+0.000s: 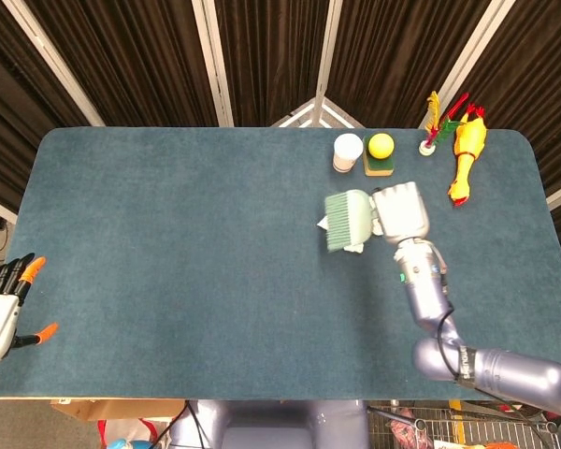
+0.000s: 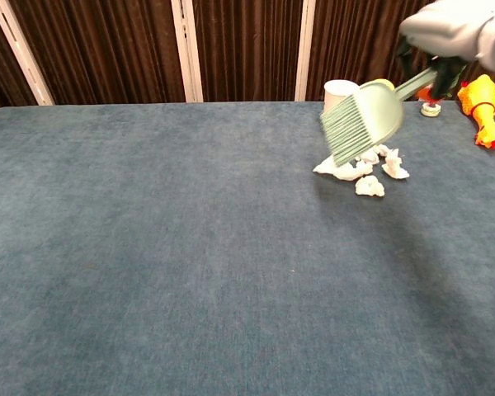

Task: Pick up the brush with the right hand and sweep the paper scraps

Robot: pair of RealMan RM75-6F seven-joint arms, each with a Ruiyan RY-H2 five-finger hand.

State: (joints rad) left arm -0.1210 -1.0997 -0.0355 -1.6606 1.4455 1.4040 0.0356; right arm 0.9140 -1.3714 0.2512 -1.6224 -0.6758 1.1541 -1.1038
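- Brush (image 2: 361, 120) is green, and the right hand (image 1: 401, 210) holds it tight by the handle.
- Bristles of the brush point down and to the left in the chest view, and they hang just over the paper scraps (image 2: 367, 170).
- Paper scraps are white and lie in a small bunch on the blue tabletop (image 1: 187, 243), in the far right part.
- From the head view the brush covers most of the scraps, and only little white bits peek out at its edges.
- Right arm (image 1: 425, 295) is shiny grey and reaches up from the near right side of the tabletop.
- Left hand (image 1: 4, 301) is far away at the near left corner, with its fingers reaching over the left edge of the tabletop. Its fingers are spread apart and it holds nothing. Some fingertips are orange.
- White paper cup (image 1: 347, 152) stands near the far edge, behind the scraps.
- Yellow ball (image 1: 381, 144) sits on a green and yellow sponge (image 1: 379, 165), just beside the cup.
- Yellow rubber chicken (image 1: 465, 155) lies near the far right corner.
- Little toy with red, yellow and green feathers (image 1: 437, 123) stands between the sponge and the chicken.
- Dark curtains (image 1: 262, 56) hang behind the tabletop.
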